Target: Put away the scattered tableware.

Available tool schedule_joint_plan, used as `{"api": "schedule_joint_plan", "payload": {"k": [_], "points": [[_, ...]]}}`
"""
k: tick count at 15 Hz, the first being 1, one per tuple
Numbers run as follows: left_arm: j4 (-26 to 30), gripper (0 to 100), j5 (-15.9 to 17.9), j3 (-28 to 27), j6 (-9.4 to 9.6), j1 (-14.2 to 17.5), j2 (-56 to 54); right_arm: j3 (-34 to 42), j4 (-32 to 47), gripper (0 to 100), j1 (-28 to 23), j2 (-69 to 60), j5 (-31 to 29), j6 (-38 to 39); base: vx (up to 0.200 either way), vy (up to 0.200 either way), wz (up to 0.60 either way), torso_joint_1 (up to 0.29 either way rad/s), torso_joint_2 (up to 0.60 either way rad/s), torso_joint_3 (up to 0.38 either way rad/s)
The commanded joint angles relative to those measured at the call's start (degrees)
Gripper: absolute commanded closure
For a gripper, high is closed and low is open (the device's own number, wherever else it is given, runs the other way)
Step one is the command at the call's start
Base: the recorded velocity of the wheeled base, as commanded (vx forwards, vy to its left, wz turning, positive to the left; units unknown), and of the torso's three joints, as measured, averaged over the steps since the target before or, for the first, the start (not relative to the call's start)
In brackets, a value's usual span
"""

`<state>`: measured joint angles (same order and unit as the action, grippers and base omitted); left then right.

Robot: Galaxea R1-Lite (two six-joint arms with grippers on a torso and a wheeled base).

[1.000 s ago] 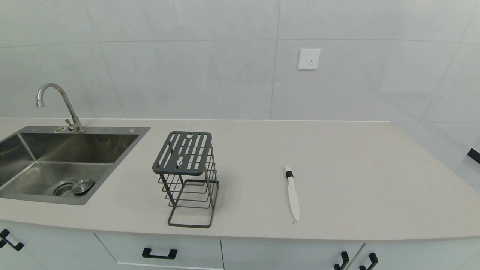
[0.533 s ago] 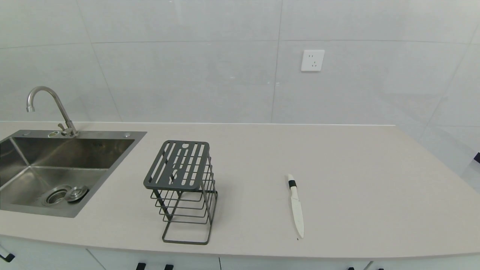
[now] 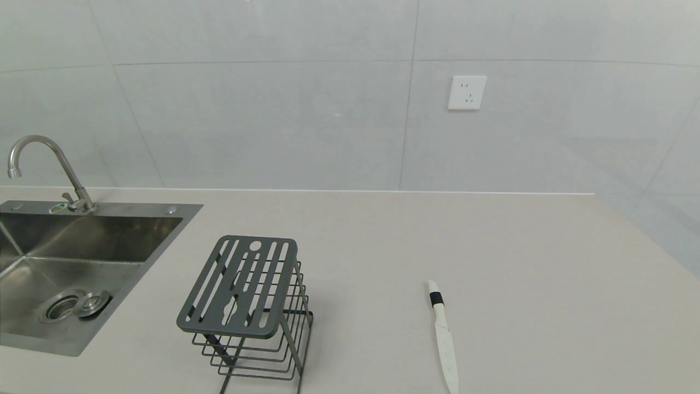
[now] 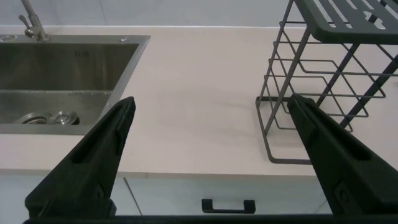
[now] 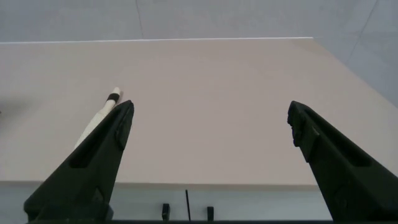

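At the far left, the stainless steel sink [image 3: 164, 209] is set into the beige stone countertop [image 3: 519, 262], with a curved metal faucet [image 3: 54, 164] behind it and a round drain strainer [image 3: 59, 308] in its bottom, a small metal plug [image 3: 92, 302] lying just beside the strainer. My left gripper [image 4: 211, 102] hangs before the front edge of the countertop, and its two black fingers [image 4: 93, 165] are spread wide with nothing between them; through the gap I see the bare strip of counter between the sink and the rack. A black drawer handle [image 4: 227, 205] is on the cabinet front under the counter. To the right of the sink stands the dark grey wire knife rack with a slotted flat top [image 3: 240, 282], upright on the counter. Well apart from it, further right, the white knife with a black band on its handle [image 3: 442, 331] lies flat on the counter, handle toward the wall and blade toward the front edge. My right gripper [image 5: 209, 107] is also wide apart and holds nothing; it hangs before the counter edge, and the knife is well away from its fingers and not touched. On the grey tiled wall, above and right of the knife, there is a white socket [image 3: 466, 92].
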<state>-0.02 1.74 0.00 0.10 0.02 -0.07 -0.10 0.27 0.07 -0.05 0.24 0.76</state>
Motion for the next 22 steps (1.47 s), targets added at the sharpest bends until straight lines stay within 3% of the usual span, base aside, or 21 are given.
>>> {"api": "schedule_joint_plan", "payload": {"k": [1, 6, 7, 8, 9, 10, 12, 14, 18, 22], "points": [[-0.06, 0, 0.01, 0.0, -0.01, 0.06, 0.07, 0.01, 0.0, 0, 0.01, 0.05, 0.02, -0.05, 0.0, 0.0, 0.0, 0.115, -0.03, 0.071], [-0.15, 0, 0.1, 0.0, 0.25, 0.06, 0.07, 0.01, -0.09, 0, 0.01, 0.05, 0.02, -0.14, 0.0, 0.0, 0.0, 0.012, 0.0, 0.01], [-0.24, 0, 0.1, 0.0, 0.43, 0.06, 0.07, 0.01, -2.11, 0, 0.01, 0.05, 0.2, -0.14, 0.0, 0.0, 0.0, 0.0, 0.0, 0.0], [-0.15, 0, 0.1, 0.0, 0.52, 0.06, 0.07, -0.25, -10.11, 0, 0.01, 0.05, 0.64, -0.49, 0.0, 0.0, 0.0, 0.0, 0.0, 0.0], [-0.15, 0, 0.19, 0.0, 0.61, 0.06, 0.07, -0.52, -16.97, 0, -0.34, 0.75, 3.8, -2.25, 0.0, 0.0, 0.0, 0.0, 0.0, 0.0], [-0.15, 0, 0.19, 0.0, 0.61, 0.06, 0.07, -2.89, -17.14, 0, -1.39, 3.83, 9.16, -4.1, 0.0, 0.0, 0.0, 0.0, 0.0, 0.0], [-0.15, 0, 0.19, 0.0, 0.61, 0.06, 0.07, -11.59, -8.44, 0, -2.62, 13.76, 14.43, -4.01, 0.0, 0.0, 0.0, 0.0, 0.0, 0.0], [-0.15, 0, 0.19, 0.0, 0.61, 0.06, 0.07, -16.6, -3.52, 0, 0.19, 25.89, 18.65, -3.74, 0.0, 0.0, 0.0, 0.0, 0.0, 0.0], [-0.15, 0, 0.19, 0.0, 0.61, 0.06, 0.07, -22.75, -3.78, 0, 7.4, 52.08, 19.0, -3.74, 0.0, 0.0, 0.0, 0.0, 0.0, 0.0], [-0.15, 0, 0.19, 0.0, 0.61, 0.06, 0.07, -24.69, -5.19, 0, 12.5, 68.16, 16.98, -4.01, 0.0, 0.0, 0.0, 0.0, 0.0, 0.0]]}}
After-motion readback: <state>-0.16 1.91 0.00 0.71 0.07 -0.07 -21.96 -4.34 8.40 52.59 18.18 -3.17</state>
